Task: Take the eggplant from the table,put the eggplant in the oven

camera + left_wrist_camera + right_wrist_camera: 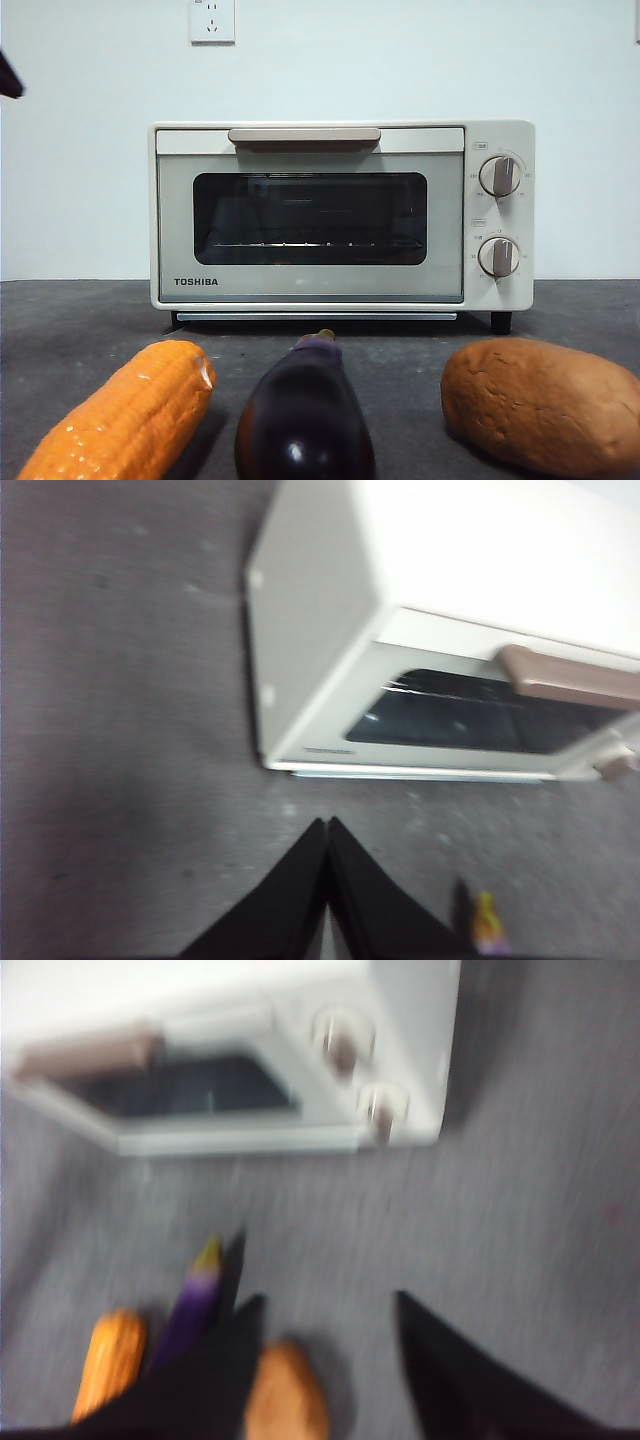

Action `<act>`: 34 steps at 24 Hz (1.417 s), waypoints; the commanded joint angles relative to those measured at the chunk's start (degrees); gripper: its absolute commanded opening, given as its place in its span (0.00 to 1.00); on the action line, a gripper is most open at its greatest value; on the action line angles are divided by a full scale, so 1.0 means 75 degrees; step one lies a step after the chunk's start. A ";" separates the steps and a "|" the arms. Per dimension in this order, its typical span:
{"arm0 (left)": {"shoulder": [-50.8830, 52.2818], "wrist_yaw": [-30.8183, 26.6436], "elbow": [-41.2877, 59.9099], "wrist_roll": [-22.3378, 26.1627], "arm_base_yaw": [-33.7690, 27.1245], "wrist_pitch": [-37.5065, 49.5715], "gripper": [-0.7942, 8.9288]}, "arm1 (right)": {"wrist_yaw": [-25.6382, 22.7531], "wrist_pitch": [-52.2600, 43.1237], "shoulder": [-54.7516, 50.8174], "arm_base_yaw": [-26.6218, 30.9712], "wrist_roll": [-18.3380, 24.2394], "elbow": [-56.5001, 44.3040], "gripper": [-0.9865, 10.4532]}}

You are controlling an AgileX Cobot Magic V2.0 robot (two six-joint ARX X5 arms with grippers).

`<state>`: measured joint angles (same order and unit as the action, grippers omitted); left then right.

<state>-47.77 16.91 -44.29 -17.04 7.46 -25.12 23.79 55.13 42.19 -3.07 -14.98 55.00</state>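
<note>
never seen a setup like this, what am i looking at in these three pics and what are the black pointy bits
This is a two-armed robot at a table. One picture comes from a low camera looking level across the table. The other two come from cameras on the robot's wrists, looking down past each claw.

The black pointy bits are the claws. The left gripper has its two jaws pressed together and holds nothing. The right gripper has its jaws spread apart, also empty, above the food.

At the back stands a cream oven with its door closed. In front of it lie three things in a row: an orange corn cob, a dark purple eggplant and a brown bread-like lump. Nothing is picked up yet.
</note>
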 commanded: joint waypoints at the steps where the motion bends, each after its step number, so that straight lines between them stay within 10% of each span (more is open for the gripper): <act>1: -0.0291 0.0181 -0.0271 0.0184 0.0154 0.0067 0.09 | 0.0495 0.0251 0.0577 -0.0035 0.0379 0.0248 0.40; 8: -0.0525 0.0181 -0.0309 0.0181 0.0597 0.0087 0.09 | 0.2200 -0.0775 0.1469 -0.0807 -0.0239 0.0221 0.42; 20: -0.0522 0.0181 -0.0309 0.0184 0.0874 0.0015 0.09 | -0.1918 -0.2122 0.4666 -0.5814 -0.2174 0.0455 0.42; 34: -0.0522 0.0178 -0.0309 0.0388 0.0874 -0.0143 0.09 | -0.2492 -0.3235 0.7560 -0.6726 -0.3008 0.0799 0.39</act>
<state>-51.27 18.02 -45.60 -14.98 13.80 -26.79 5.50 31.24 97.91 -52.82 -36.53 59.96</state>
